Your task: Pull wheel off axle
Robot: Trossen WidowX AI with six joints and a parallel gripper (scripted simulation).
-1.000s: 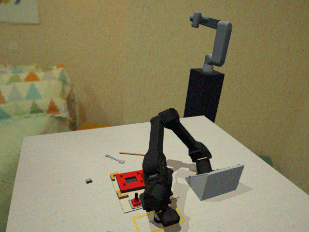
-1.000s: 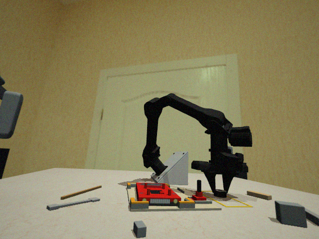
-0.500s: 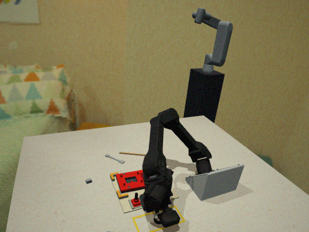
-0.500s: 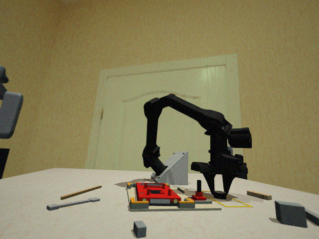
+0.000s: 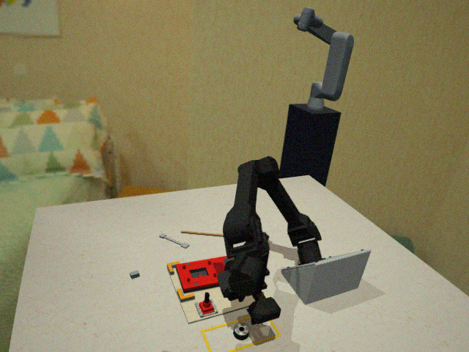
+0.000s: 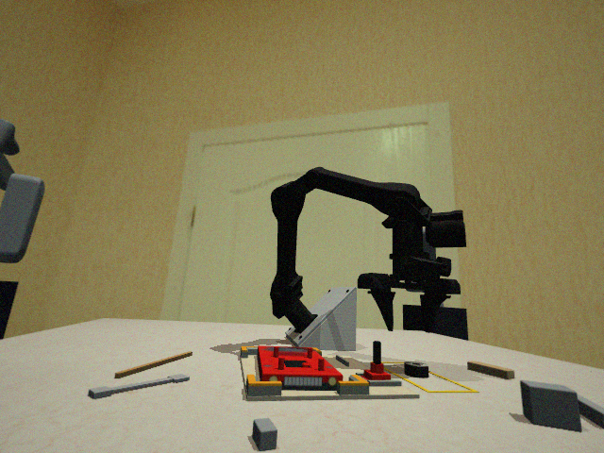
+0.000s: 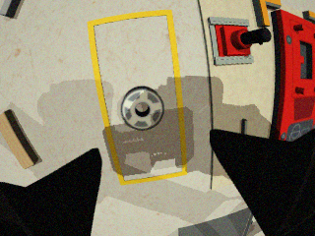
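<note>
a grey and black wheel (image 7: 141,108) is framed by a yellow outline (image 7: 100,79) on the speckled off-white table (image 5: 94,235). a black axle (image 5: 207,298) is carried on a red base (image 5: 207,309). the red plate (image 5: 198,274) is cornered in orange. the gripper (image 7: 157,184) is shown black.
</note>
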